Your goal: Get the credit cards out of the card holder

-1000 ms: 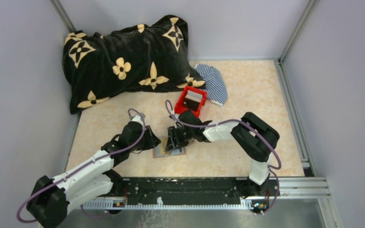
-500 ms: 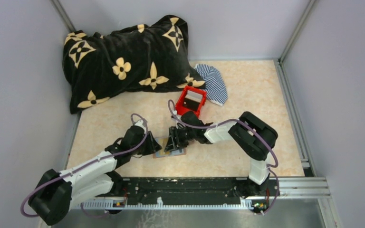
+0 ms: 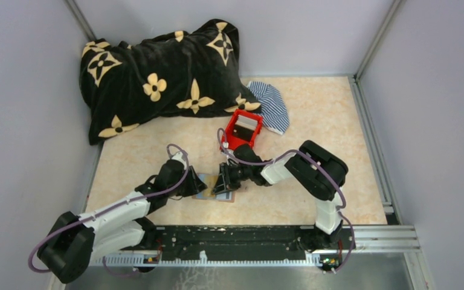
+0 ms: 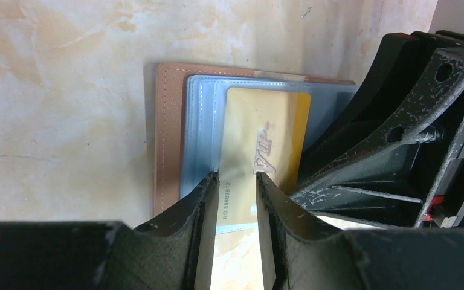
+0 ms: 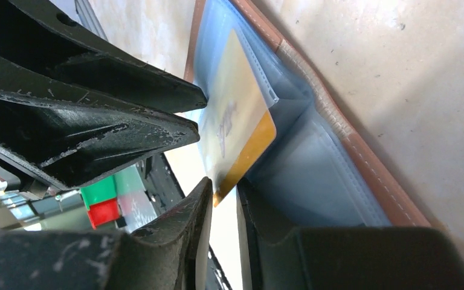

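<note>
Right gripper [image 5: 225, 184] nearly closed, a corner of the orange card [image 5: 235, 121] between its jaws; gripped or not, I can't tell. Left gripper [image 4: 234, 178] narrow, empty, over the unfolded card holder [image 4: 168, 133] on the table [image 3: 314, 109]. Red box [image 3: 242, 129] sits close behind.

We see the holder [image 4: 168, 133] lying open, a yellow VIP card [image 4: 260, 139] in its clear sleeves [image 4: 200, 133]. The left gripper's [image 4: 237, 178] parted jaws frame the card's near edge, with the right gripper [image 4: 305, 181] alongside.

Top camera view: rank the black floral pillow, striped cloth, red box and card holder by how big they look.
1. black floral pillow
2. striped cloth
3. red box
4. card holder, which is partly hidden, so its rank against the red box is unsure.
</note>
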